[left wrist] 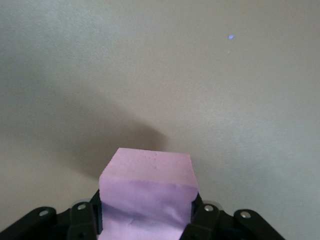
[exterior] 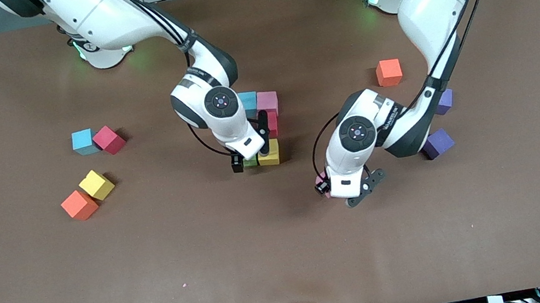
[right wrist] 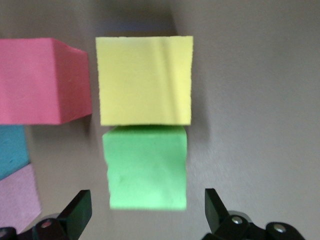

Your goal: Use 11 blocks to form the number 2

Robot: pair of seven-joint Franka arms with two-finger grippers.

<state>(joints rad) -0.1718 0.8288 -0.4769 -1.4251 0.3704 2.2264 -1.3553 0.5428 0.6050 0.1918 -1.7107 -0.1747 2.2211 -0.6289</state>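
The number 2 stands as a cluster of several blocks mid-table: light blue (exterior: 248,101), pink (exterior: 267,102), crimson (exterior: 272,123), yellow (exterior: 268,153) and green (exterior: 249,161). My right gripper (exterior: 250,144) is open, a finger on each side of the green block (right wrist: 146,167) with gaps between; the yellow block (right wrist: 145,80) touches it. My left gripper (exterior: 325,186) is low over bare table toward the left arm's end, shut on a pink block (left wrist: 147,190) that is mostly hidden under the hand in the front view.
Loose blocks toward the right arm's end: light blue (exterior: 83,141), crimson (exterior: 108,140), yellow (exterior: 96,185), orange (exterior: 79,205). Toward the left arm's end: an orange block (exterior: 389,72) and two purple ones (exterior: 443,101) (exterior: 437,143), partly under the left arm.
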